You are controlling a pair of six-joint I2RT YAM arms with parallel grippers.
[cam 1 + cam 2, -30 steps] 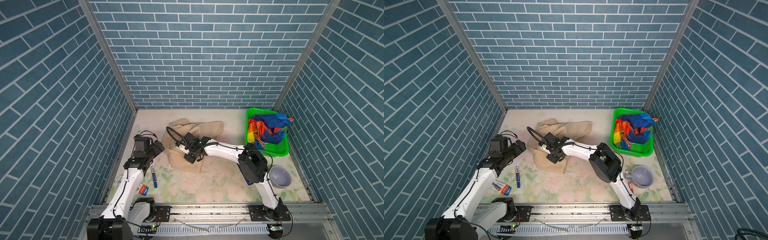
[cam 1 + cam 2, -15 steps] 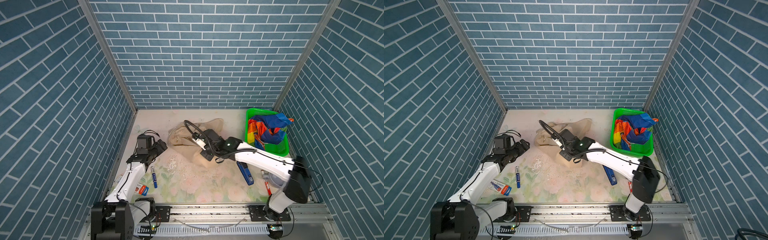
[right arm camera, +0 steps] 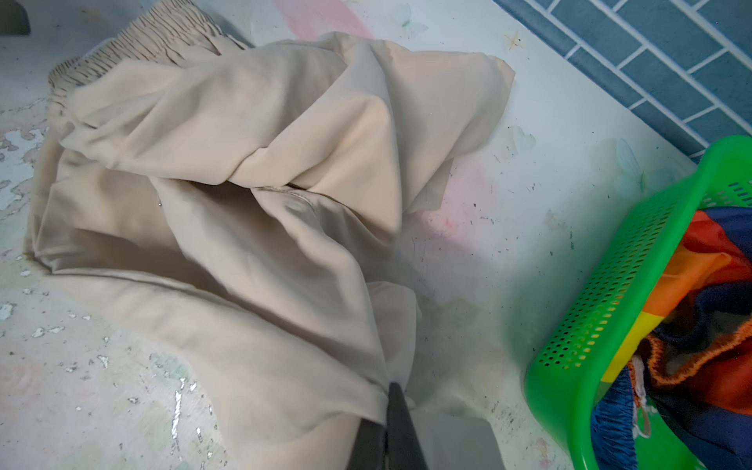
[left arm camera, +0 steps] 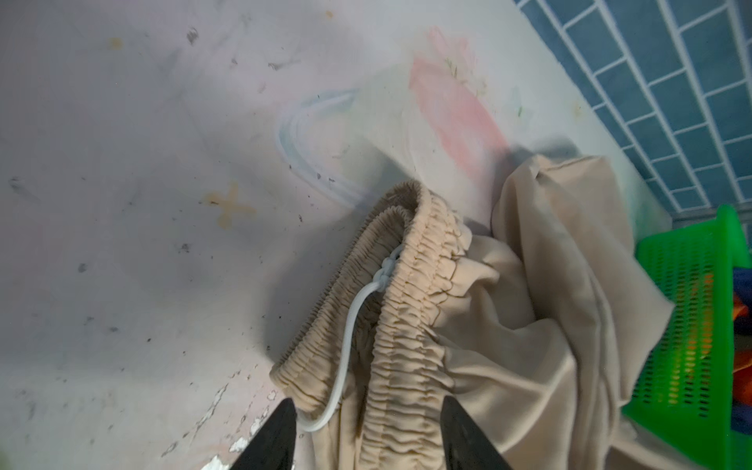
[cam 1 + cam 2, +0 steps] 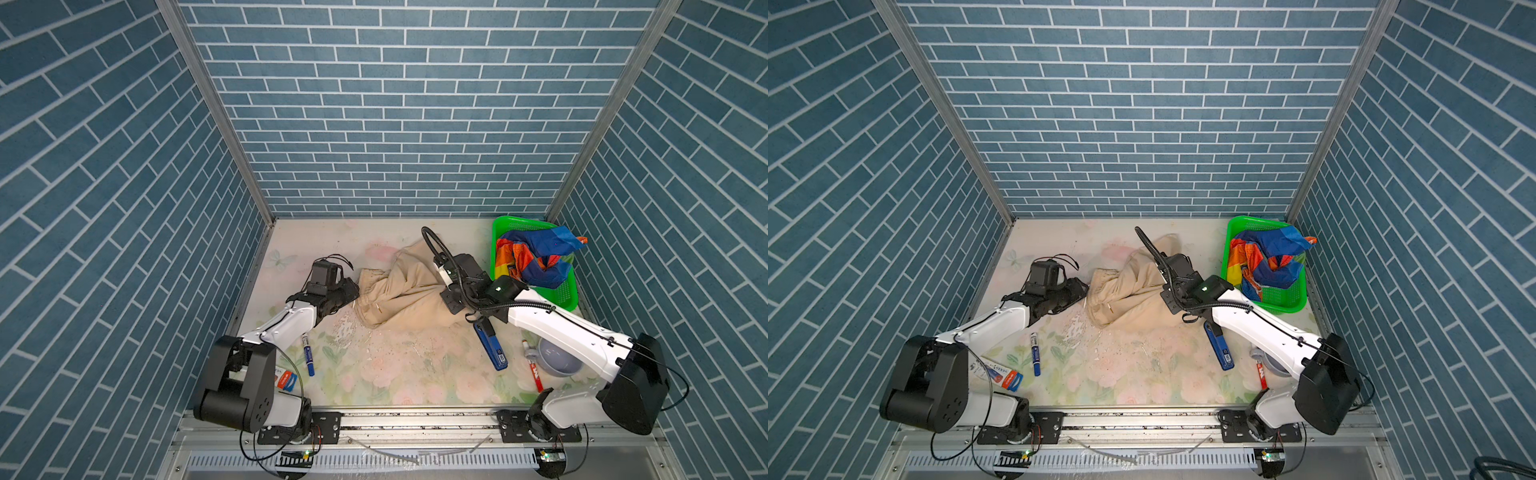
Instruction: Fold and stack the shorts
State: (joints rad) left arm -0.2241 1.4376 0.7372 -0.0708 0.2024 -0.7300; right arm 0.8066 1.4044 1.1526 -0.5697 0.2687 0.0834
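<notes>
Right pincer (image 3: 390, 407), clamped on a leg of the beige shorts (image 5: 403, 291), has dragged them toward the basket (image 5: 493, 253). Left pincer (image 4: 366, 401) stands half open astride the waistband (image 4: 411, 325) just ahead, with the shorts crumpled and slack between both.

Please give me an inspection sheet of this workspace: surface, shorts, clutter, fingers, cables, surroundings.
Surface: floral table, scuffed and flaking in places.
Job's things: beige shorts crumpled on the table; rainbow shorts bunched in the green basket; nothing folded.
Clutter: blue marker, red marker, grey cup, small packet, blue tool.
Grippers: left gripper fingers apart astride the beige waistband; right gripper shut on the beige shorts.
Cables: black cable arches over the beige shorts.
Surroundings: blue brick walls, metal rail in front.
</notes>
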